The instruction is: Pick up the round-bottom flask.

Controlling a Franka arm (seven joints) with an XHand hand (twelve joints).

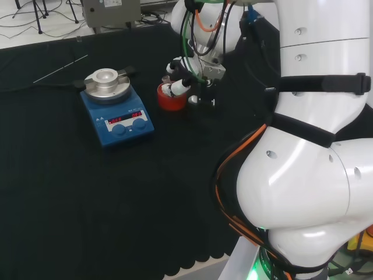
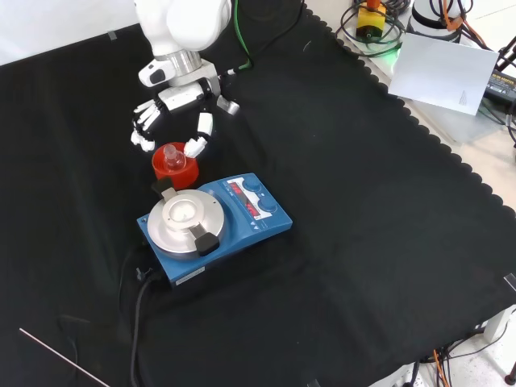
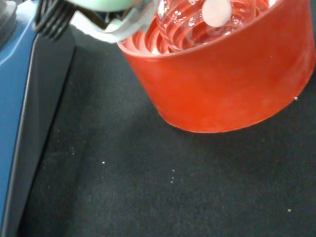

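Note:
A clear round-bottom flask [image 2: 174, 156] sits in a red ribbed stand [image 2: 172, 167] on the black cloth, just behind the blue stirrer plate in the front view. The hand [image 2: 179, 98] hovers over it, open: its fingers [image 2: 143, 130] hang left of the flask and its thumb [image 2: 197, 139] hangs right of it, both apart from the glass. In the head view the hand [image 1: 185, 73] reaches down onto the stand [image 1: 171, 100]. The wrist view shows the stand [image 3: 232, 84] close up, with the flask's glass [image 3: 185, 22] inside and a white fingertip [image 3: 217, 11] before it.
A blue stirrer plate [image 2: 242, 218] with a round metal top [image 2: 184, 218] stands close to the stand; its cable [image 2: 137, 322] runs toward the front. A thin rod [image 2: 64, 359] lies at the cloth's near left. White paper [image 2: 443, 71] lies off the cloth's far right.

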